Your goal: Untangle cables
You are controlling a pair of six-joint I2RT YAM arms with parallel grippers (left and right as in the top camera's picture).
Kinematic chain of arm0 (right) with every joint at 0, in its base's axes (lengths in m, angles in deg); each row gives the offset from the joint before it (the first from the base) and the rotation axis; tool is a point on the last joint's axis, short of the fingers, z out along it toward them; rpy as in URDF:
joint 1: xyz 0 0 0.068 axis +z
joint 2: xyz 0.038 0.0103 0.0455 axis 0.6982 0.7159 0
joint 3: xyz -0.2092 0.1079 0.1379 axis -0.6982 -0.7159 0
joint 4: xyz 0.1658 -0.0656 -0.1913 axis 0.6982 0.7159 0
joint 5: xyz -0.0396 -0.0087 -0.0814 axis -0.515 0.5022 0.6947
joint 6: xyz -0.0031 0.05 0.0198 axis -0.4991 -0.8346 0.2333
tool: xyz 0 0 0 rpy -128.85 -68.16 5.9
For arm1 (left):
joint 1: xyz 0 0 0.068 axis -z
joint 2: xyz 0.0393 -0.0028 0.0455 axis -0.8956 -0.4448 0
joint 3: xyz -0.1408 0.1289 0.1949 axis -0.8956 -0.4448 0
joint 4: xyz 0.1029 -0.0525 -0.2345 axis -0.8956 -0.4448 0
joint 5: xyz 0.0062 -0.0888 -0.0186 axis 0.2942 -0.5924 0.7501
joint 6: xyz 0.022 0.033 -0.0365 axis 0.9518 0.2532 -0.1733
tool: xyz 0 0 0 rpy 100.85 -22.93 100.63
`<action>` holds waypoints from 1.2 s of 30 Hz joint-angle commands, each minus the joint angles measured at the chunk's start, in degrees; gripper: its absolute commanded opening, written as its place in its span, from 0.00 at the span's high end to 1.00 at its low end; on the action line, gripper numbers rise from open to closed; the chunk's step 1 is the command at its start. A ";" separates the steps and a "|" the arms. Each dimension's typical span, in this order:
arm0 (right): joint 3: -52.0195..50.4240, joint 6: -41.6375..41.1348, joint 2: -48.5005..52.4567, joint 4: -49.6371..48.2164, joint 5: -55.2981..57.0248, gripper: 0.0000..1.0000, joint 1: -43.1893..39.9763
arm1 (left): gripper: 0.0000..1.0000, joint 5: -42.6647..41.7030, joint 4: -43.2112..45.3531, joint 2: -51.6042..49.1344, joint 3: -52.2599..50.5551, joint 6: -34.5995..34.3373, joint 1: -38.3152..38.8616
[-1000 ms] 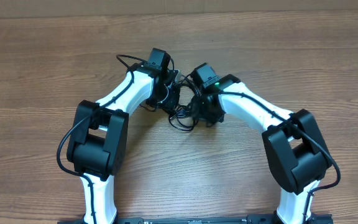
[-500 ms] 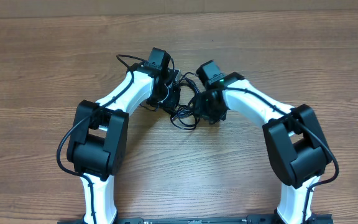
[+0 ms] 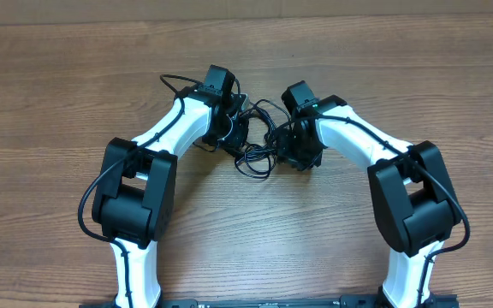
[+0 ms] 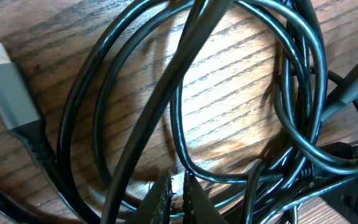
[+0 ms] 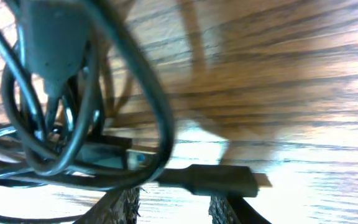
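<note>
Starting with the left gripper: its two fingertips are pressed nearly together, so it's clenched, right down by the wood in the thick of the cables. Honestly can't tell from the wrist view whether a strand is actually pinched in there or just running past. Shiny black cords loop all around the tips and cross over each other. A silver plug lies flat on the wood at the left side of that view, with its black cord trailing off it.

The right gripper is a different story: fingers clearly apart, released, nothing clamped between them. A black plug lies crosswise just past its tips, one end pointing into a bundle of loops. A second dark plug hangs blurry close to the camera, up in the top left.

From overhead, the whole tangle sits on the table around the middle, a bit toward the far edge, squeezed between the two grippers facing each other. One loop pokes out toward the near edge.
</note>
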 commanded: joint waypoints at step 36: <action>5.75 -4.76 3.56 21.92 23.52 0.64 0.13 | 0.92 3.06 0.17 -0.63 -0.35 -5.73 -0.33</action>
